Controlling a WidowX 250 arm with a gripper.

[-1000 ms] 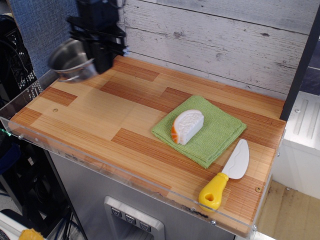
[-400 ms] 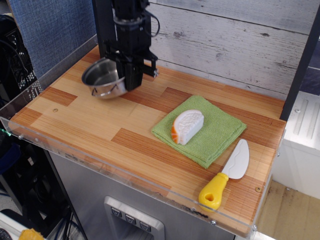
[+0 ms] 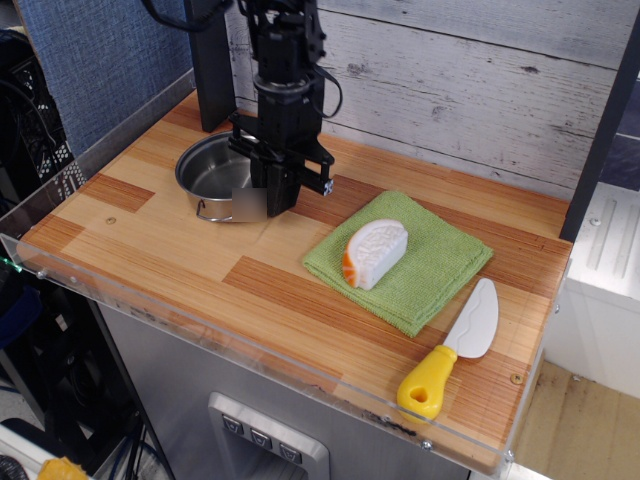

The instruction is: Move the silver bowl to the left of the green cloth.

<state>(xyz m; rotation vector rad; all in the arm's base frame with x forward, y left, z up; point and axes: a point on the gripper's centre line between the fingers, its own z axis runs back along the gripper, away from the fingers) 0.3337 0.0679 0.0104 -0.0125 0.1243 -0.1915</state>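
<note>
The silver bowl (image 3: 212,172) is upright low over the wooden board, left of the green cloth (image 3: 440,262), with a strip of bare board between them. One wire loop handle shows at its front. My gripper (image 3: 265,200) comes straight down at the bowl's right rim and is shut on that rim. One fingertip looks blurred. The cloth lies flat at the board's middle right.
A white and orange toy food piece (image 3: 375,252) lies on the cloth. A toy knife with a yellow handle (image 3: 455,350) lies at the front right. A clear acrylic rim (image 3: 200,320) edges the board. A black post (image 3: 212,70) stands behind the bowl, against the plank wall.
My gripper has carried the bowl from high at the far left corner to the right and down to the board, close to the cloth's left side.
</note>
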